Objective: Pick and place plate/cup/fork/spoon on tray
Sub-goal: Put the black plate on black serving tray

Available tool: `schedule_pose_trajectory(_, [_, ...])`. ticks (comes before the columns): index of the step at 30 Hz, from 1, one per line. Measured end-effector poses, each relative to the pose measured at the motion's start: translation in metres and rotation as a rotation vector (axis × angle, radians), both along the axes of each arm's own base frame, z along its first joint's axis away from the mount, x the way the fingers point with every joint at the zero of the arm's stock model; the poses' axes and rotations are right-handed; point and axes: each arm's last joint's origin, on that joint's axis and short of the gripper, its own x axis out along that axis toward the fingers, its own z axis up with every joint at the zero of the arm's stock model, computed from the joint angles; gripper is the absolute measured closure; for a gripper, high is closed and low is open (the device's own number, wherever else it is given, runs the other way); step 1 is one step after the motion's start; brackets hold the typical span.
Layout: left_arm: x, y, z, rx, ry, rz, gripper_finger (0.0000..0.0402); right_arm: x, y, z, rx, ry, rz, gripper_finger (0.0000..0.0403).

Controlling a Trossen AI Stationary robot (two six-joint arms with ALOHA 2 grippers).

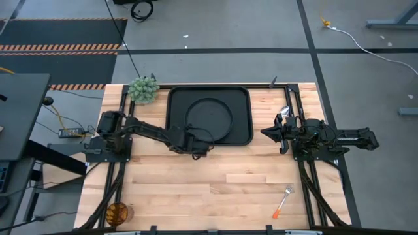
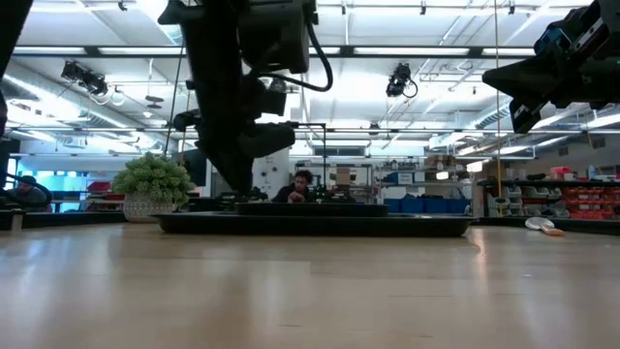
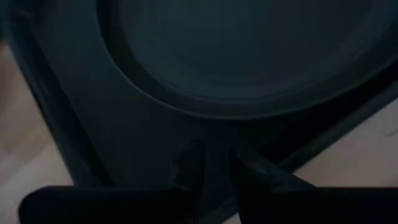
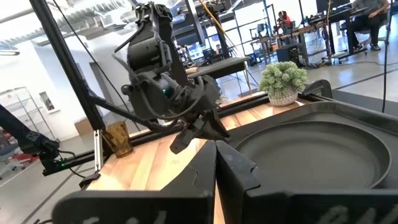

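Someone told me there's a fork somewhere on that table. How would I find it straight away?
Start from the large black tray at the table's far edge, then look to the opposite, near edge on the right arm's side. There the fork lies alone on bare wood. Its orange-red handle and silver tines set it apart from the spoon, which lies farther back near the right end effector.

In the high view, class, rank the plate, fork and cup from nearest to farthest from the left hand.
1. The plate, on the tray beside the left hand.
2. The cup, at the table's near-left corner.
3. The fork, near-right on the table.
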Motion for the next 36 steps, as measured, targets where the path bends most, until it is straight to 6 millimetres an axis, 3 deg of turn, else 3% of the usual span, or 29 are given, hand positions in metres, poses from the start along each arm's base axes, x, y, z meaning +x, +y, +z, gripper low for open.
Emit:
schedule_pose_trajectory(11, [0.003, -0.027, 0.000, -0.077, -0.035, -0.114, 0.0324, 0.000, 0.000, 0.000, 0.000, 0.000, 0.000, 0.0387])
schedule_pose_trajectory(18, [0.029, -0.044, 0.003, -0.096, -0.255, -0.272, 0.0324, 0.000, 0.000, 0.000, 0.000, 0.000, 0.000, 0.0387])
schedule_pose_trajectory(24, [0.051, -0.040, -0.013, -0.145, -0.370, -0.303, 0.0327, 0.000, 0.000, 0.000, 0.000, 0.000, 0.000, 0.0387])
schedule_pose_trajectory(29, [0.051, -0.037, -0.027, -0.156, -0.339, -0.251, 0.0350, 0.000, 0.000, 0.000, 0.000, 0.000, 0.000, 0.0387])
schedule_pose_trajectory(36, [0.052, -0.019, -0.028, -0.097, -0.297, -0.249, 0.0376, 0.000, 0.000, 0.000, 0.000, 0.000, 0.000, 0.0387])
